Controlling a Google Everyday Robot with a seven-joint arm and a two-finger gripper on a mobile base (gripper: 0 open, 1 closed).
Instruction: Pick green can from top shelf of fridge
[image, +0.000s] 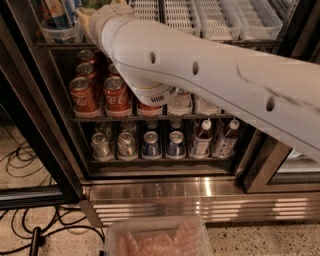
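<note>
Gripper: the gripper (102, 12) sits at the far end of the white arm (200, 70), at 11 o'clock in the camera view, level with the left end of the top shelf (250, 44).
Gripper state: cannot tell; the pale wrist casing covers the working end.
Green can: only a green sliver of the green can (96, 3) shows at the upper edge, at 12 o'clock from the gripper. Whether the two touch cannot be told.
Handling (judged): thin metal wall, stiff if full but dentable. Smooth, and probably slick with chill. Moderate weight, and tall enough to tip.
Hold point (judged): mid-body, across the round, below the rim.
Neighbour, 9 o'clock: blue-and-white can (54, 11) standing in a clear tub (60, 34), near the gripper.
Neighbour, 3 o'clock: white slotted trays (220, 20) lining the shelf.
Below, 6 o'clock: red cola cans (116, 94) on the next rack of the fridge (165, 192).
Risk (judged): a slanted lift could knock the tub.
</note>
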